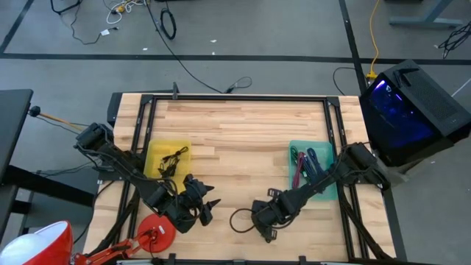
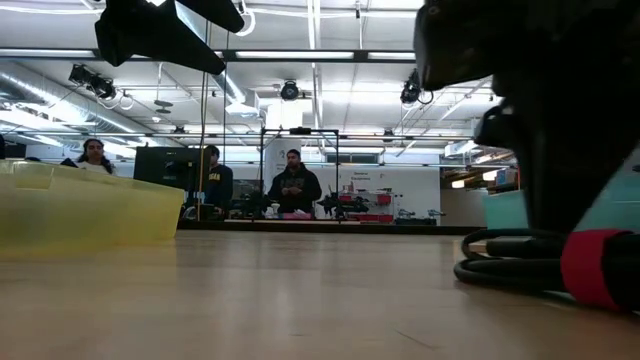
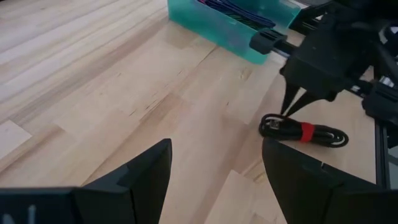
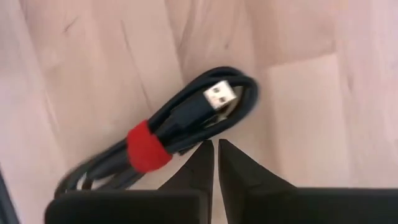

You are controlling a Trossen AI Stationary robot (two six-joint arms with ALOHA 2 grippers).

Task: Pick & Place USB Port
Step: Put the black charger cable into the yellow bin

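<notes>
A coiled black USB cable (image 4: pixel 180 127), bound with a red strap (image 4: pixel 148 147), is seen on the wooden table (image 1: pixel 243 140) in the lower middle of the high view. The right gripper (image 4: pixel 215 155) is placed just beside the coil, its fingers nearly closed and holding nothing. The left gripper (image 3: pixel 214 171), at the lower left of the high view, is spread wide and empty. A teal bin (image 1: pixel 318 193) and a yellow bin (image 1: pixel 158 149) are seen on the right and left.

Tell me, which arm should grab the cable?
Probably the right. Its end effector hangs just above the cable, fingers shut. The left end effector waits farther off, open.
</notes>
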